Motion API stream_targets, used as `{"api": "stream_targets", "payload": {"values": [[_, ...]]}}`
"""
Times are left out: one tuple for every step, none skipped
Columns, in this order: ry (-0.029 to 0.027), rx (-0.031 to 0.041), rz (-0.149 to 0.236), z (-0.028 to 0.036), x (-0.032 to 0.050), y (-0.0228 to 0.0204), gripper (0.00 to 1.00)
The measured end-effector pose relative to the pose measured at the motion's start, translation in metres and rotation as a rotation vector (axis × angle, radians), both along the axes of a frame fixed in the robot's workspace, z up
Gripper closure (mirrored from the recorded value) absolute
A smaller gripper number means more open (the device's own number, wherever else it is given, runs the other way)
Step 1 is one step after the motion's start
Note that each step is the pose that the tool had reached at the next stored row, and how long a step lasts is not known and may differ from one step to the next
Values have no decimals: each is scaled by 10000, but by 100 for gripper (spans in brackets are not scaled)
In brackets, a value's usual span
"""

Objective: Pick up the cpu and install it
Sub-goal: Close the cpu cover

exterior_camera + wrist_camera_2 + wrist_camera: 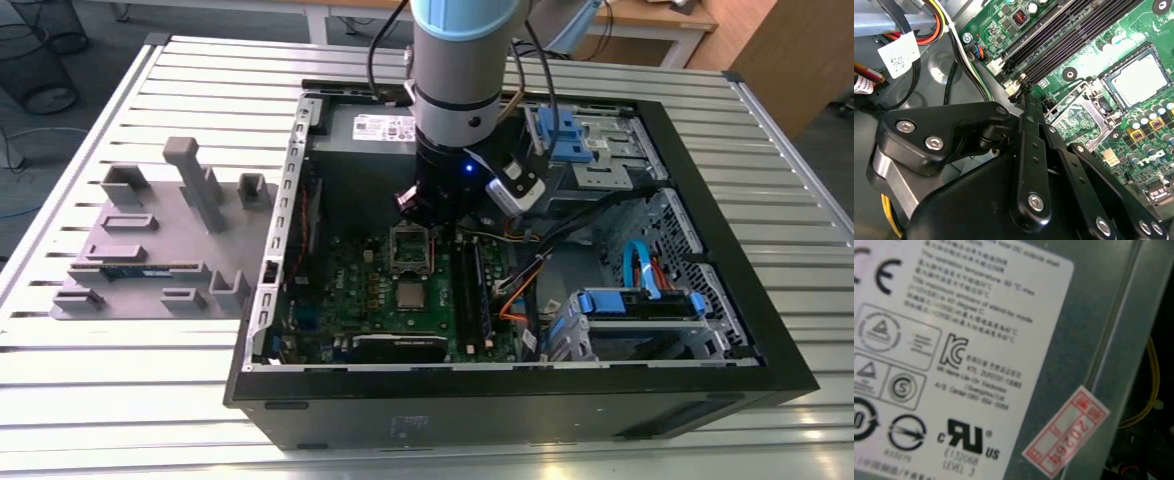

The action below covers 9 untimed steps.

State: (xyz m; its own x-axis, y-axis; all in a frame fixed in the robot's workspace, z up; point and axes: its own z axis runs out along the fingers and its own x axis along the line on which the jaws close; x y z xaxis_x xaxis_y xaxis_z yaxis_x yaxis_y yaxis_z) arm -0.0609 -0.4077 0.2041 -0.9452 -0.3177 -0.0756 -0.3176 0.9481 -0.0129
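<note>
The cpu [410,293], a small silver square with a dark rim, lies flat in its place on the green motherboard [350,290] inside the open computer case. In the second wrist view the cpu [1141,80] sits beside the raised metal socket frame [1079,112]. That socket frame [410,248] stands just behind the cpu in the exterior view. My gripper [422,208] hangs above the back edge of the frame, apart from the cpu. In the second wrist view the gripper [1023,89] tip points at the board near the memory slots.
Black memory slots [1064,35] run beside the socket. Cable bundles [929,25] and the labelled power supply [954,340] crowd the back of the case. Blue drive cages [641,300] stand on the exterior view's right. A grey tray [147,250] holding a memory stick [140,270] lies on the left.
</note>
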Motion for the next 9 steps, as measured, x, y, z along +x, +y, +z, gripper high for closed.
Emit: {"api": "stream_targets", "payload": {"values": [[-1,2,1,-3,1,3,89],[-1,1,0,-5,0,7,89],[-2,2,0,-8,0,11,89],[0,0,1,-11,0,14,89],[2,-5,1,-14,-1,15,89],[6,-11,0,-19,-5,16,89],[8,-15,0,-24,-10,17,89],[9,-18,1,-30,-16,19,89],[8,-17,1,-36,-22,20,89]]}}
